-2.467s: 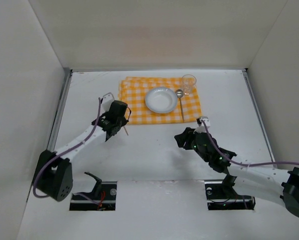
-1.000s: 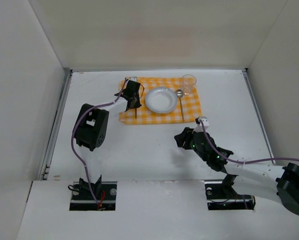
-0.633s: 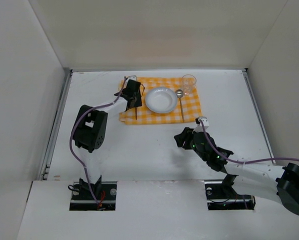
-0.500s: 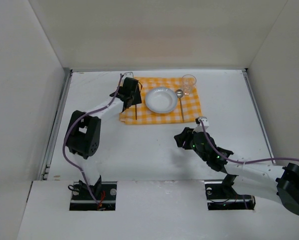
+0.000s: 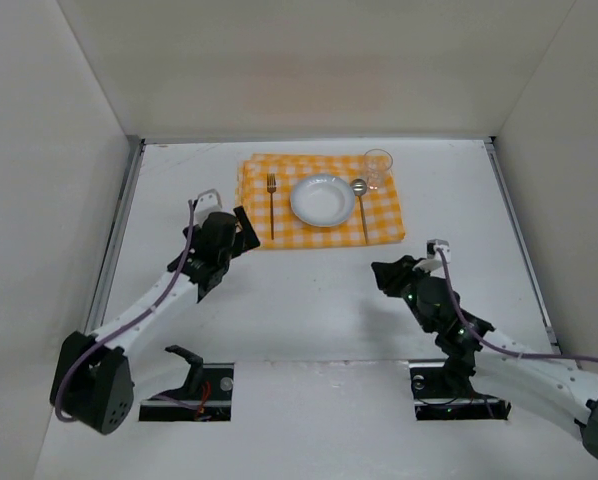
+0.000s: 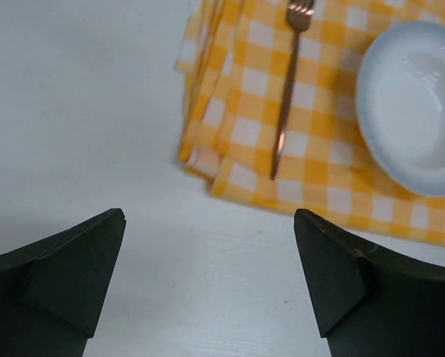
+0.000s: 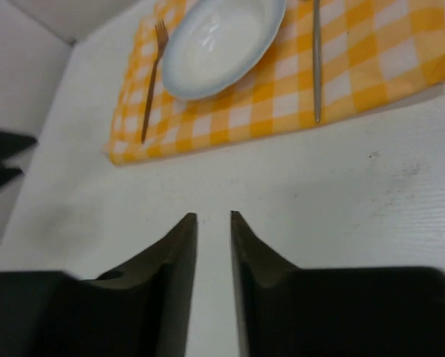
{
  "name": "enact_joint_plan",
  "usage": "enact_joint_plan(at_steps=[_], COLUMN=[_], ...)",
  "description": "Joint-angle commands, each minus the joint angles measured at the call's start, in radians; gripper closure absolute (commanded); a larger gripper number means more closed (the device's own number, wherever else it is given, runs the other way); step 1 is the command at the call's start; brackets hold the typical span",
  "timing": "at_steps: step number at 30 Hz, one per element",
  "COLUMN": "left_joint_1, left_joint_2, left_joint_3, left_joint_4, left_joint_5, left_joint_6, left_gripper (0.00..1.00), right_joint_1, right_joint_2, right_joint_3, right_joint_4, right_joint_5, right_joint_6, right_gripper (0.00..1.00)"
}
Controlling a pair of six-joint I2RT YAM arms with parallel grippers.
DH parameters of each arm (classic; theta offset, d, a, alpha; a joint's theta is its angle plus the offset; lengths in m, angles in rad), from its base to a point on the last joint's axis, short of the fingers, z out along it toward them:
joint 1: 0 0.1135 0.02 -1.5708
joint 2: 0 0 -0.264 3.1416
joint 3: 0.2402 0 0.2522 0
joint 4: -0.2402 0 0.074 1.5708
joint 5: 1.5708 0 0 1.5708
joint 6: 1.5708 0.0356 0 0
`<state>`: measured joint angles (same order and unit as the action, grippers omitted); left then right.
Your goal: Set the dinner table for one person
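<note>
The white dinner table [image 5: 309,310] carries an orange-and-white checked mat [image 5: 279,232]. On the mat sit a white bowl-like plate [image 5: 322,199], a fork [image 5: 271,205] to its left, a spoon [image 5: 361,212] to its right and a clear glass [image 5: 378,168] at the far right corner. My left gripper [image 5: 241,226] hovers near the mat's near left corner, wide open and empty. In the left wrist view the fork [image 6: 286,89] lies ahead of the left gripper [image 6: 209,216]. My right gripper [image 7: 213,217] is over bare table, its jaws a narrow gap apart with nothing between them.
White walls close in the table on the left, back and right. Metal edge strips [image 5: 119,225] run along the table's sides. The two arm bases sit in cut-outs [image 5: 189,385] at the near edge.
The left gripper opened, left the fork on the mat beside the plate, and drew back toward the near left. The right arm shifted right, its jaws narrowing.
</note>
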<state>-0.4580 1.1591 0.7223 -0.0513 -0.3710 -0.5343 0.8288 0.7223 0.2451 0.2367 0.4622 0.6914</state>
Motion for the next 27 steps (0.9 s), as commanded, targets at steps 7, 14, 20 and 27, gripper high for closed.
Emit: enact_joint_plan(at_steps=[7,14,20,27], left_joint_1=[0.026,0.014,-0.030,-0.090], left_joint_2=[-0.315,-0.453,-0.454,-0.437], left_joint_3=[-0.287,-0.392,-0.442,-0.468], left_joint_4=[-0.077,-0.127,-0.094,-0.050], left_joint_5=[-0.086,-0.083,-0.085,-0.094], left_joint_6=[-0.202,-0.254,-0.312,-0.328], left_gripper=[0.00,0.00,0.00,0.00], right_joint_1=[-0.214,-0.293,-0.285,-0.233], right_joint_2=[-0.366,-0.482,-0.296,0.026], right_joint_3=[-0.131,-0.165,-0.132,-0.043], right_joint_4=[-0.091,-0.148,-0.090,0.001], right_joint_5=[0.107,0.089,0.082,0.058], right_joint_6=[0.115,0.142,0.126,0.082], right_gripper=[0.39,0.39,0.42,0.47])
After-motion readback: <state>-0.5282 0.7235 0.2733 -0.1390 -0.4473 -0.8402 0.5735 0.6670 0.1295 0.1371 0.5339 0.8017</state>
